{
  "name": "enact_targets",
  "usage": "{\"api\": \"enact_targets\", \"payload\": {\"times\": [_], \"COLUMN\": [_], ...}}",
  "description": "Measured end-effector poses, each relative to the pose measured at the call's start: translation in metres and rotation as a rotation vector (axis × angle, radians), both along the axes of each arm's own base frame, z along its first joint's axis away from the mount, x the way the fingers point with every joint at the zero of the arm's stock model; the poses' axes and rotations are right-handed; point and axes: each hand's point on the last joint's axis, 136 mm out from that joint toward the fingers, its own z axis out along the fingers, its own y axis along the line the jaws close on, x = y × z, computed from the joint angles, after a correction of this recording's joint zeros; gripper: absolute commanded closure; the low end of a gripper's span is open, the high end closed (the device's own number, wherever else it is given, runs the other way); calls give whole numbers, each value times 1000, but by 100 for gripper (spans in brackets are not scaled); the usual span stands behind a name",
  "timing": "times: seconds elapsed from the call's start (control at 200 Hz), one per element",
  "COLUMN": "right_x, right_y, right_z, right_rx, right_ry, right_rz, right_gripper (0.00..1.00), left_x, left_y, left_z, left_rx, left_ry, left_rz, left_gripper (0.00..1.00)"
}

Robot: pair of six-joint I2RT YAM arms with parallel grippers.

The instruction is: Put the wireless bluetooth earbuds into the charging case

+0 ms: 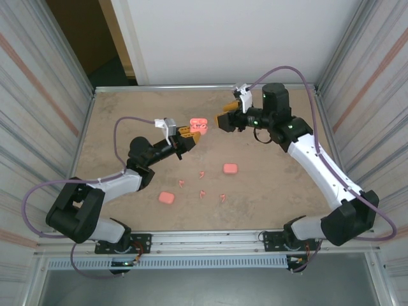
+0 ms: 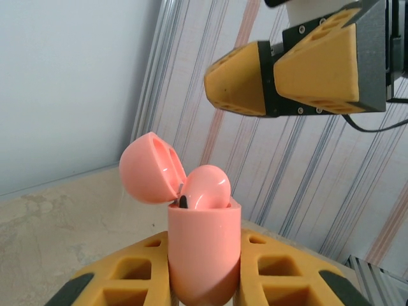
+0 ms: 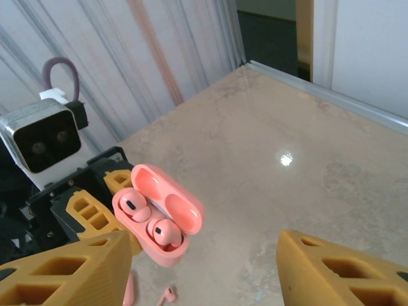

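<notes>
Earbuds (image 3: 164, 233): two sit in the open charging case (image 2: 204, 255), lid tipped back, and the left gripper (image 1: 189, 135) holds that case upright with its jaws clamped on the lower body. Four loose earbuds (image 1: 203, 173) lie scattered on the table (image 1: 127, 115) toward the near middle, between two closed pink cases (image 1: 230, 168). The right gripper (image 1: 224, 121) hangs just beside the open case, jaws apart with nothing between them.

Beige marbled table (image 1: 255, 191) between 2 striped walls (image 1: 32, 95) (white panel (image 1: 242, 38) behind)
</notes>
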Motion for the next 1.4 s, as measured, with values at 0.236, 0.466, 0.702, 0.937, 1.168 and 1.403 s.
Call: {"api": "enact_targets", "payload": {"times": [0.236,0.466,0.702,0.937,1.168,1.403], "right_x": [4,4,3,10,16,14], "right_y": [-20,-40,-53,-68,-88,-88], "right_z": [-6,6,19,14,20,31], "right_rx": [33,57,91,150,235,302], "right_ry": [6,-73,-138,-120,-91,-77], "right_rz": [-99,-197,-244,-322,-394,-368], "right_gripper": [18,1,1,1,1,1], "left_x": [0,-2,-6,-7,-10,-12], "left_y": [0,1,3,4,4,2], "left_z": [13,24,43,68,93,120], "left_rx": [-36,-60,-85,-117,-147,-178], "left_ry": [-13,-34,-82,-144,-212,-293], "left_rz": [-6,-10,-11,-13,-19,-42], "left_gripper": [100,100,100,100,100,100]}}
